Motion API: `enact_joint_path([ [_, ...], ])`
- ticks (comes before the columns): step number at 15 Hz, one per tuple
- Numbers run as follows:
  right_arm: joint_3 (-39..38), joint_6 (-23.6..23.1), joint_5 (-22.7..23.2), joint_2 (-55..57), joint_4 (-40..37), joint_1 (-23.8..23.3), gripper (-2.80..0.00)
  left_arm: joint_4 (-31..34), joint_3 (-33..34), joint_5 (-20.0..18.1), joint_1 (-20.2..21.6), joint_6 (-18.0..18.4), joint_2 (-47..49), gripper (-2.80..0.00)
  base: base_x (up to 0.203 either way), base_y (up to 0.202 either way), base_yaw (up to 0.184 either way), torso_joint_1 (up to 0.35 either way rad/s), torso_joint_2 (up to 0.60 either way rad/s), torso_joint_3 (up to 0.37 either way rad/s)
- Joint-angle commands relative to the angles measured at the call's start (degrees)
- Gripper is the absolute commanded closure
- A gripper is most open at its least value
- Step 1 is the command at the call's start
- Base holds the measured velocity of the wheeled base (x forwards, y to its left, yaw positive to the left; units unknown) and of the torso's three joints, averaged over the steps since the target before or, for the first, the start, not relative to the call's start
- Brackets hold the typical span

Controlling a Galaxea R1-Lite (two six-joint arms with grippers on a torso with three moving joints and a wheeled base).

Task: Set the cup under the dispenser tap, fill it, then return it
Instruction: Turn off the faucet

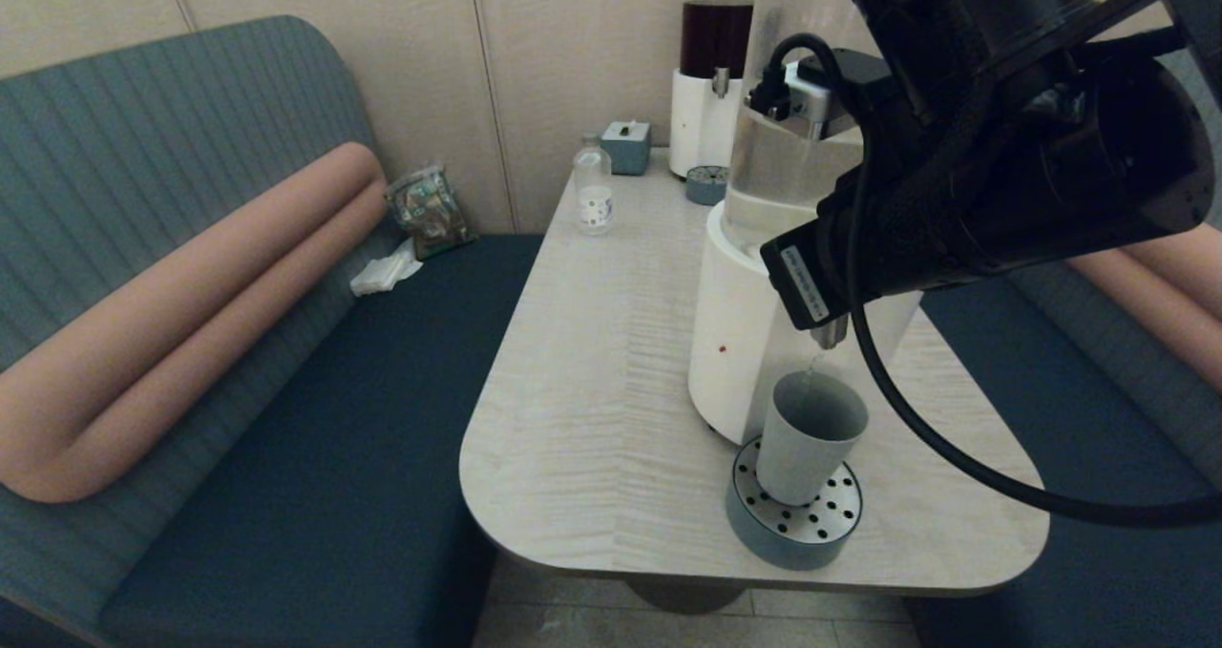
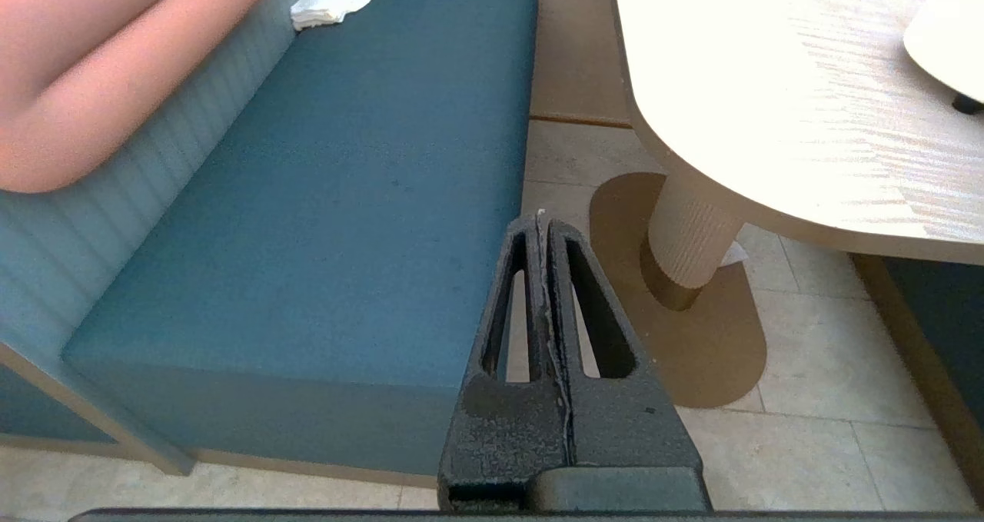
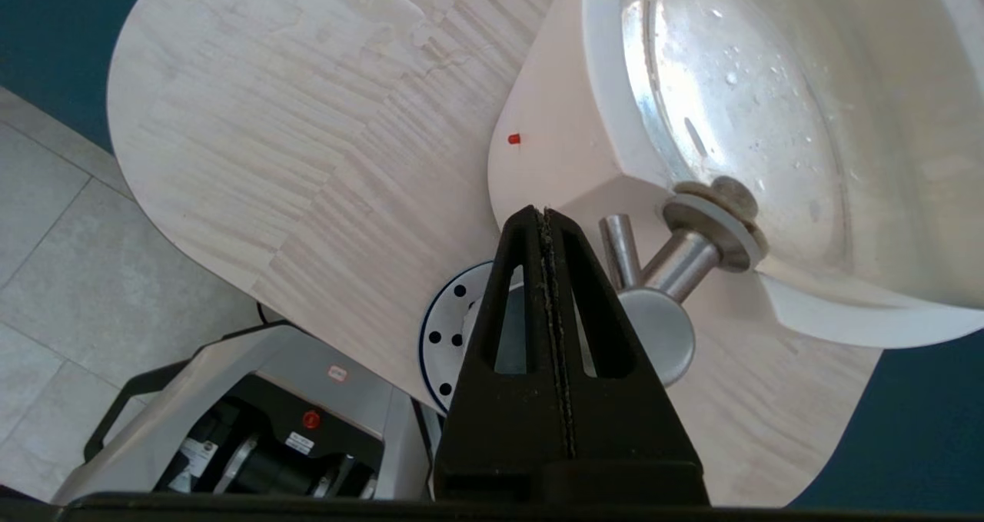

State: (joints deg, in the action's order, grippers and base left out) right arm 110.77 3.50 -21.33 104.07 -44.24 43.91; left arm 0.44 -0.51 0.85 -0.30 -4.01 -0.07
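The cup (image 1: 810, 438) is sitting on the drip tray (image 1: 797, 519) under the dispenser tap (image 1: 829, 333), catching water, while the clenched, empty right gripper (image 3: 546, 218) is working the tap from above.

the cup (image 1: 810, 435) stands upright on the round perforated drip tray (image 1: 794, 519) at the near table (image 1: 592, 390) edge, directly beneath the dispenser tap (image 1: 829, 334), while the right arm (image 1: 1002, 142) reaches across the white-based dispenser (image 1: 740, 343) above it.
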Motion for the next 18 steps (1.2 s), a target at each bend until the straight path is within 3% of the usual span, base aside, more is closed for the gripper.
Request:
enact_joint_path([
  [1,0.1,-0.2,-0.1,0.3,-0.2,0.1,0.00,0.0,0.0,0.0,0.0,0.0,0.1,0.00,0.000,0.000,0.000,0.000,0.00,0.000],
  [18,0.1,-1.2,-2.6,1.0,-0.8,0.0,0.00,0.0,0.0,0.0,0.0,0.0,0.1,0.00,0.000,0.000,0.000,0.000,0.00,0.000],
])
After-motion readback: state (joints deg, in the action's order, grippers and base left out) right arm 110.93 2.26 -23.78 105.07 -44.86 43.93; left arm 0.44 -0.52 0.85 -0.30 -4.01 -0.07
